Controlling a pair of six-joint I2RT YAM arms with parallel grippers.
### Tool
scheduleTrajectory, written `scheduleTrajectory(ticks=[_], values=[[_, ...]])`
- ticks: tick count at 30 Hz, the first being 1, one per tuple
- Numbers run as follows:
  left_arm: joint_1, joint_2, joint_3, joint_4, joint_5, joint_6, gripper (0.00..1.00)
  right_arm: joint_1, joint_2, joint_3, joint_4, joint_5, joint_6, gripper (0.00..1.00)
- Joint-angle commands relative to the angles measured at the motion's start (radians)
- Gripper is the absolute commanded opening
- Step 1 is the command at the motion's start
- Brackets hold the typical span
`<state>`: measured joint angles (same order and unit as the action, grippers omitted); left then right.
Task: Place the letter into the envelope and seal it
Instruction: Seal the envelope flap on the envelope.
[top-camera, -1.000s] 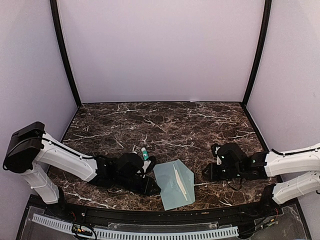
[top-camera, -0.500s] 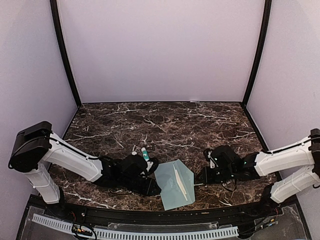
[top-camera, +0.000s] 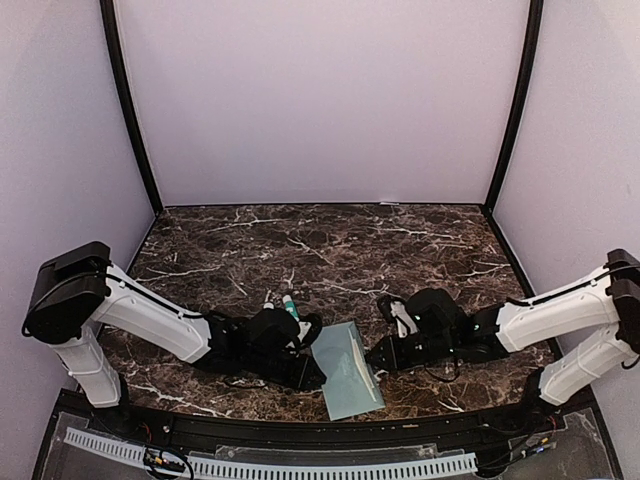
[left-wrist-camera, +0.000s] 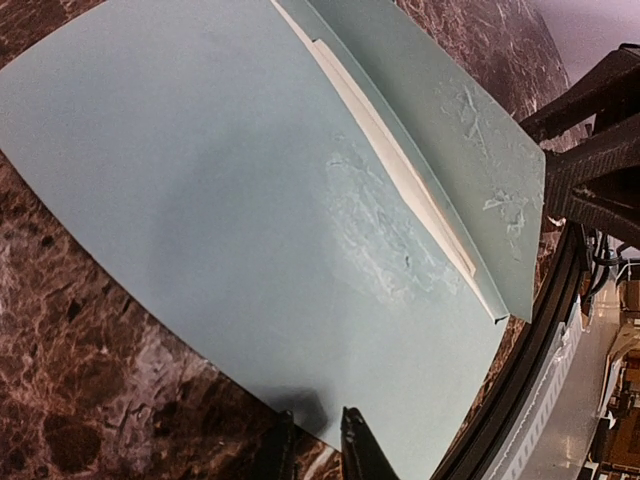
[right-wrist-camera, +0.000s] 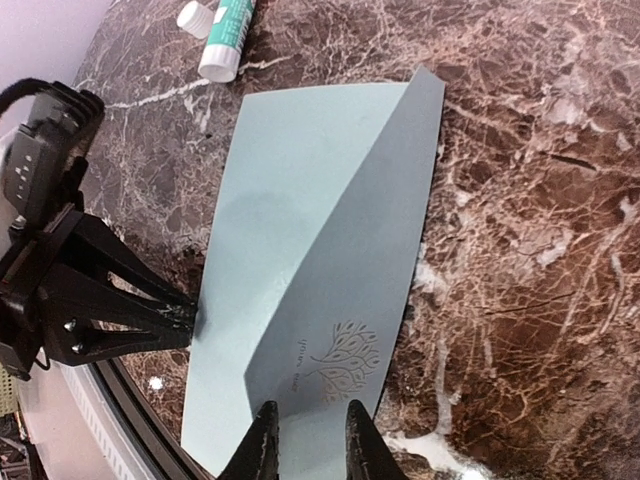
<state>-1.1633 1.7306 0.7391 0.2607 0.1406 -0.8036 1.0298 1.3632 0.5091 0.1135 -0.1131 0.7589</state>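
envelope (top-camera: 345, 368) between left gripper (left-wrist-camera: 312, 452), right gripper (right-wrist-camera: 307, 440) (flap (right-wrist-camera: 345, 260) lifted)

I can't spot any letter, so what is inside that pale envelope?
Only a thin cream strip shows at the envelope mouth, beneath the half-folded flap. The paper covers everything else, so I cannot tell if it is the letter.

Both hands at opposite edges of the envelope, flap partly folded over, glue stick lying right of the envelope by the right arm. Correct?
No: the glue stick lies left of the envelope, by the left arm; the top view shows it. The rest holds: left hand and right hand at opposite edges, flap partly folded over.
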Motion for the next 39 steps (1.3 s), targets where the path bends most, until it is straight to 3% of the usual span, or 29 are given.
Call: scheduleTrajectory(ticks=[1, 27, 39], values=[[-0.001, 0.013, -0.004, -0.036, -0.016, 0.017, 0.15, 0.034, 0.079, 0.031, 0.065, -0.033, -0.011, 0.20], [-0.001, 0.009, -0.006, -0.037, -0.016, 0.032, 0.15, 0.088, 0.293, 0.143, 0.083, -0.088, 0.008, 0.05], [-0.001, -0.061, 0.021, -0.057, -0.059, 0.039, 0.15, 0.088, 0.255, 0.124, 0.077, -0.109, 0.039, 0.14]])
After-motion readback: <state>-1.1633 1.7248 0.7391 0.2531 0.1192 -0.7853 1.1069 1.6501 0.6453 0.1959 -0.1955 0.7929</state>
